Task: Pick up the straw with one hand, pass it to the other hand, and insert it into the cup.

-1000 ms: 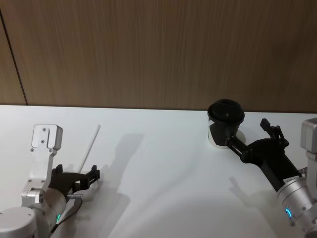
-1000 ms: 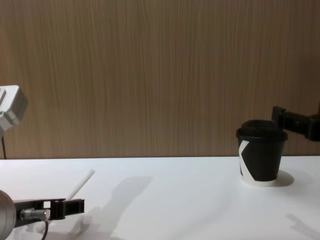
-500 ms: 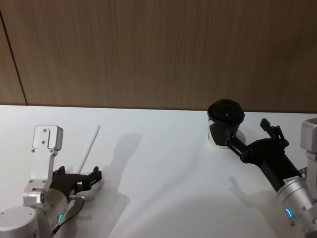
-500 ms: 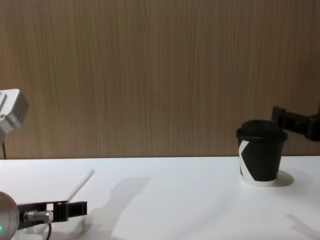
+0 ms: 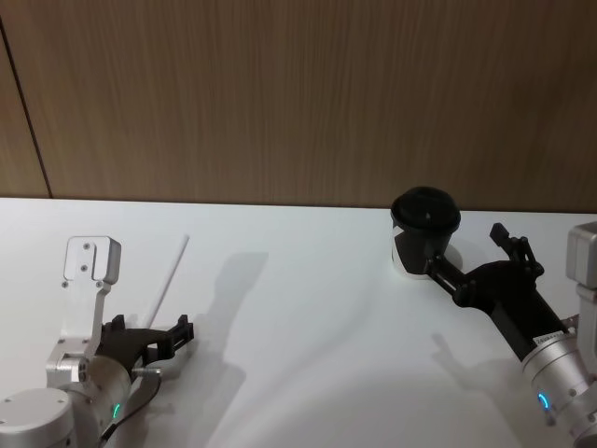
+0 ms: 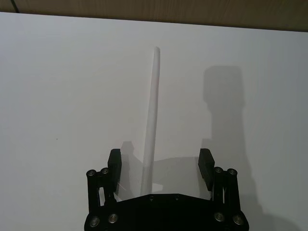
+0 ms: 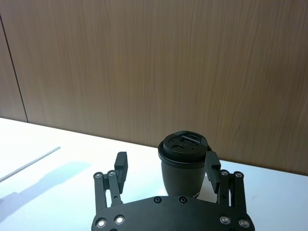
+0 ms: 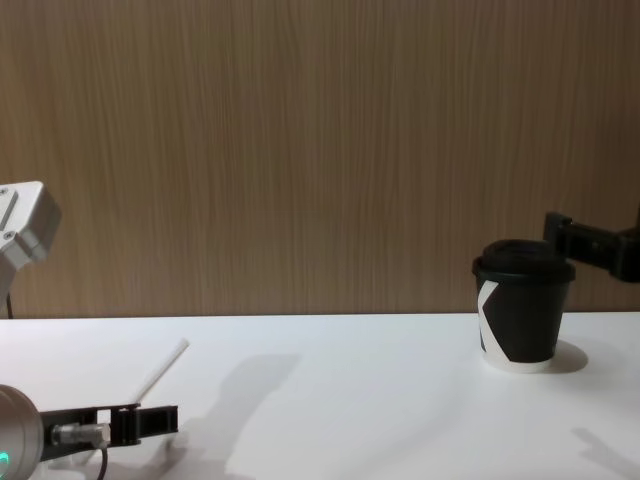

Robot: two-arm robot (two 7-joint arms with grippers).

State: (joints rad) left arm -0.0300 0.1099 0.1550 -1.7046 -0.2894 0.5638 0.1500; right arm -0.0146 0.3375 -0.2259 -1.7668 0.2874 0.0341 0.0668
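The long, thin white straw point(image 5: 170, 278) lies flat on the white table point(image 5: 308, 355). Its near end sits between the jaws of the left gripper point(image 5: 149, 329), a black two-finger tool on a thick silver wrist with a green light. From there it runs straight out ahead of those jaws, and its far tip lies well beyond them. In the left wrist view the straw point(image 6: 151, 120) passes between the two jaws, a little nearer one than the other, with bare table showing on both sides, so neither jaw touches it. The left gripper point(image 6: 160, 159) has its jaws spread wide and grasps nothing. In the chest view it point(image 8: 140, 421) hangs low, just above the table, with the straw point(image 8: 162, 370) slanting away beyond it.

Well apart from the left jaws, a black paper cup point(image 5: 424, 229) with a black plastic lid, a white angular mark and a white base rim stands upright on the table. It is just ahead of the jaws of the right gripper point(image 5: 466, 250), a black tool with slim fingers. In the right wrist view the cup point(image 7: 184, 166) shows between those jaws and a little beyond them. The right gripper point(image 7: 166, 161) also has its jaws released and empty. In the chest view it point(image 8: 590, 245) is level with the lid of the cup point(image 8: 522, 315).

A brown wood-panelled wall point(image 5: 298, 93) rises behind the table.
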